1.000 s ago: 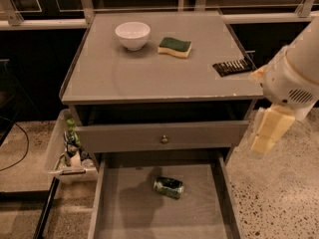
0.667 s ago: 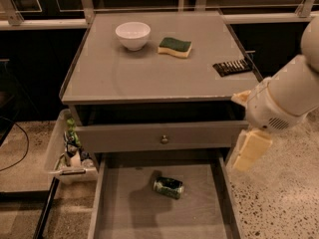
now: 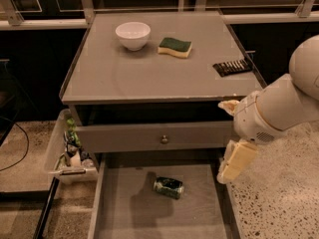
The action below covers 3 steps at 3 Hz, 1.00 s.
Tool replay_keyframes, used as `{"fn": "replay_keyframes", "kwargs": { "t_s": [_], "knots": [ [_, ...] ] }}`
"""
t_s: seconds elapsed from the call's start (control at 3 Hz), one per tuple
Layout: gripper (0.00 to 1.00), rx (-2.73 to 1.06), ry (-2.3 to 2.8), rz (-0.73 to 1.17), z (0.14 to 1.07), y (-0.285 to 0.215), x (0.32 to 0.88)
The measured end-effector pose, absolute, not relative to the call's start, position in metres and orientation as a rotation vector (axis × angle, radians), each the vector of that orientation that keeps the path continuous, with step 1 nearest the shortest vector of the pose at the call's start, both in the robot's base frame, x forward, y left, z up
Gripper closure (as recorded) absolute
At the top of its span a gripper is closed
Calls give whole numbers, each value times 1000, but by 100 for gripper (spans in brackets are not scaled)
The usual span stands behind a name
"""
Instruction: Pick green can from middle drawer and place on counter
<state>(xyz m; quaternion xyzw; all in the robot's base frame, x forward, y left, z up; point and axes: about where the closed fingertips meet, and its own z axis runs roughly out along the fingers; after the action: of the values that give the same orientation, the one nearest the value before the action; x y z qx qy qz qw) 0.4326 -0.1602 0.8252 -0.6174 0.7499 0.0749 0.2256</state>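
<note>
gripper point(image 3: 235, 162) over middle drawer point(image 3: 124, 213) right wall, nothing held, wide open | green can point(image 3: 168, 187) on its side mid-floor, long axis crosswise, to gripper's left and lower

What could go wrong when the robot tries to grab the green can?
The green can lies on its side in the middle drawer, so a nudge might roll it away. The gripper hangs beside the drawer's right wall and might bump it going in.
</note>
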Motion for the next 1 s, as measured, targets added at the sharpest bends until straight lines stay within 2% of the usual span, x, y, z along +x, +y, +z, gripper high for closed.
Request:
{"fn": "replay_keyframes", "kwargs": {
  "t_s": [0.67,1.0],
  "knots": [
    [0,-1493,2240,487,731,-186,426],
    [0,-1437,2224,565,679,-185,430]
  ]
}}
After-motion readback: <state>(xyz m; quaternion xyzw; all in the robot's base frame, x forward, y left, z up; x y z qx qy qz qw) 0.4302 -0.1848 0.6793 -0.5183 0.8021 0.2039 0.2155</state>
